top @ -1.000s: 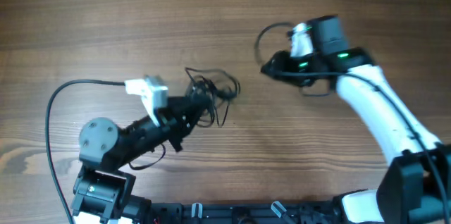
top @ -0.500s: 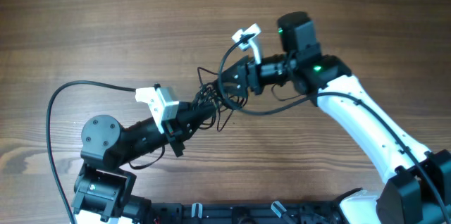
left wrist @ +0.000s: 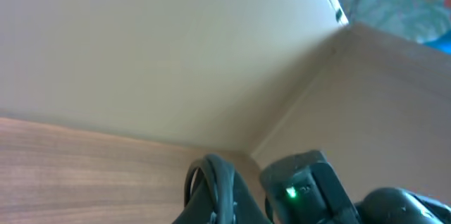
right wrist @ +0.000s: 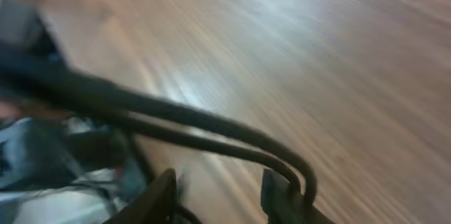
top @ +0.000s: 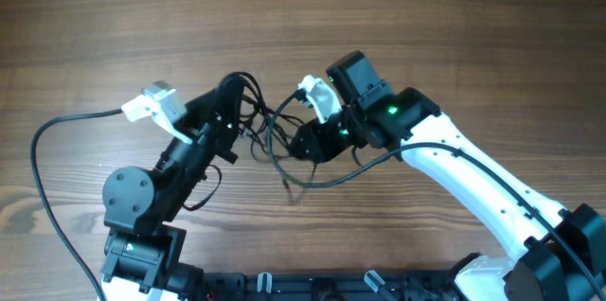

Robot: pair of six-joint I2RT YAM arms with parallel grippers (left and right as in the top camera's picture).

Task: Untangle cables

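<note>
The cables (top: pixel 270 131) are a loose bunch of thin black wires hanging between the two grippers above the wooden table (top: pixel 454 36), with one strand trailing down (top: pixel 292 185). My left gripper (top: pixel 237 88) is raised and tilted up, and its fingers are together with wire loops draped over them. In the left wrist view it (left wrist: pixel 225 197) is a single dark peak with wires (left wrist: pixel 201 175) over it. My right gripper (top: pixel 295 145) is at the right side of the bunch. In the right wrist view it (right wrist: pixel 222 194) is open, its fingers (right wrist: pixel 165 190) apart with table between them.
The left arm's thick black cable (top: pixel 38 168) loops out over the table's left side. The right arm's thick cable (top: pixel 331 176) sags below its wrist and crosses the right wrist view (right wrist: pixel 211 131). The right arm with its green light (left wrist: pixel 290 193) is close beside the left gripper.
My left gripper has swung up and to the left, lifting wires with it. My right gripper has come in from the upper right and moved down-left into the bunch.
</note>
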